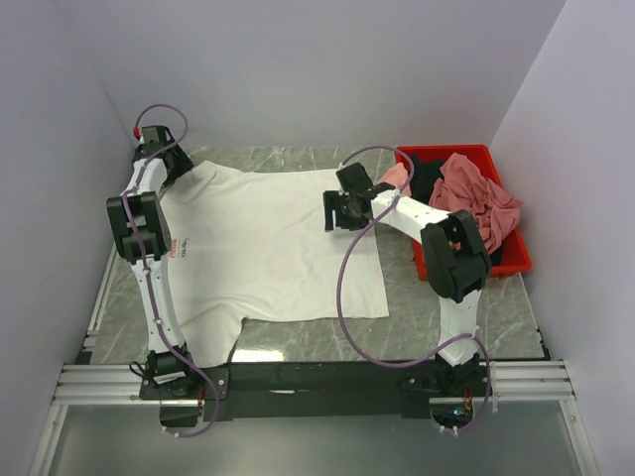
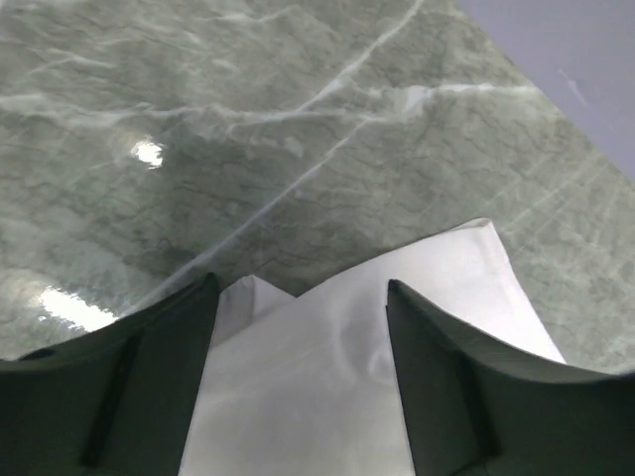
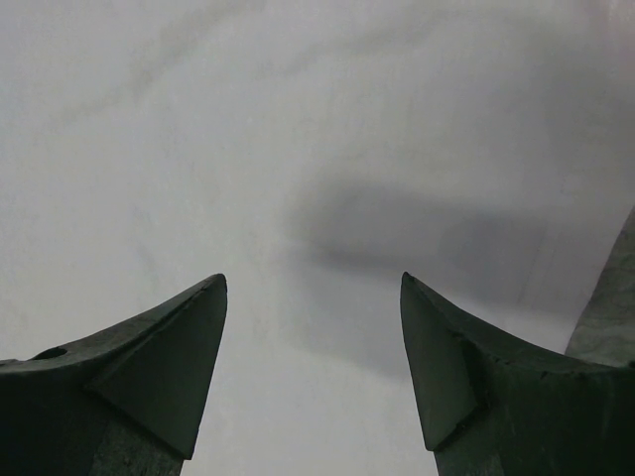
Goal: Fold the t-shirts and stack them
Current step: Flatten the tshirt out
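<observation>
A large white t-shirt [image 1: 268, 248] lies spread flat on the marble table, with a small red print [image 1: 180, 249] near its left edge. My left gripper [image 1: 182, 169] is at the shirt's far left sleeve. In the left wrist view its jaws [image 2: 301, 282] stand open, and the white sleeve corner [image 2: 337, 377] lies between and below them. My right gripper [image 1: 333, 210] hovers open over the shirt's far right part. In the right wrist view only white cloth [image 3: 198, 119] shows between its fingers [image 3: 313, 279]. A dusty rose tee [image 1: 478, 194], a black one [image 1: 427, 178] and a light pink one [image 1: 395, 177] are heaped in the bin.
A red plastic bin [image 1: 466, 151] stands at the right side of the table, beside the right arm's elbow. Bare marble [image 1: 476, 317] shows in front of the bin and along the left edge [image 1: 124, 297]. Walls close in at the back and on both sides.
</observation>
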